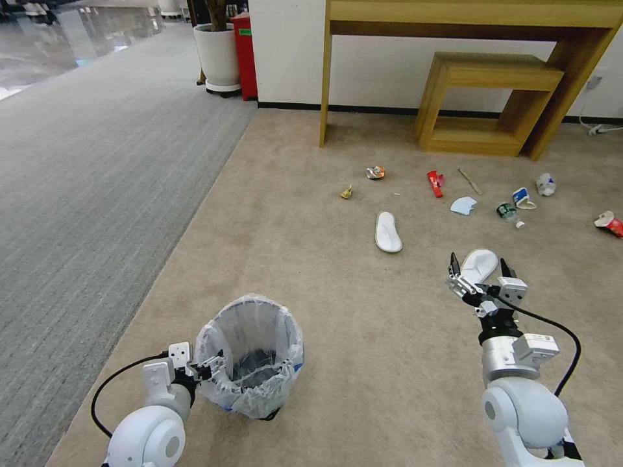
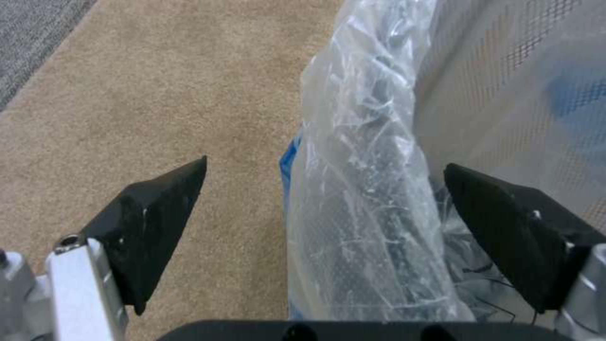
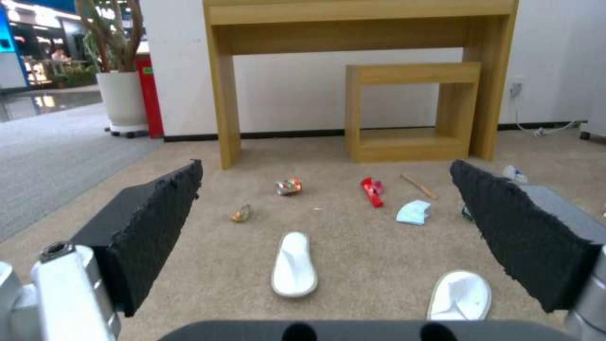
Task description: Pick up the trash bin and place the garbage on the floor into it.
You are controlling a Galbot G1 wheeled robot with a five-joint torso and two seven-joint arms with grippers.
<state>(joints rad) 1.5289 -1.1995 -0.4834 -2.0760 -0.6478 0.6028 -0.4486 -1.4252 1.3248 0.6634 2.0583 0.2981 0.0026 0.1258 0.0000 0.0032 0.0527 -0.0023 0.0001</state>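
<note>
Left gripper (image 2: 325, 208) is straddling the rim of the trash bin (image 1: 250, 353), jaws spread: one pad is standing outside over the floor (image 1: 311, 272), the other inside the mouth, with the bagged wall (image 2: 360, 189) running between them and neither pad yet pressing on it. The bin is standing upright on the beige carpet, its crinkly liner folded over the rim. To grip well, the jaws should be closing squarely across the wall, deep enough that the pads are catching the stiff rim beneath the film and not the loose plastic alone, which would likely slip or tear; a lopsided hold would probably tip the light bin on lifting.

Right gripper (image 3: 325, 222) is hovering with jaws wide apart and holding nothing. Ahead of its jaws the garbage is lying scattered: a white slipper (image 3: 294, 265) between the pads, a second slipper (image 3: 461, 296) nearer one pad, and farther off a red wrapper (image 3: 372, 191), a blue mask (image 3: 414, 211) and a crushed can (image 3: 289, 186).
</note>
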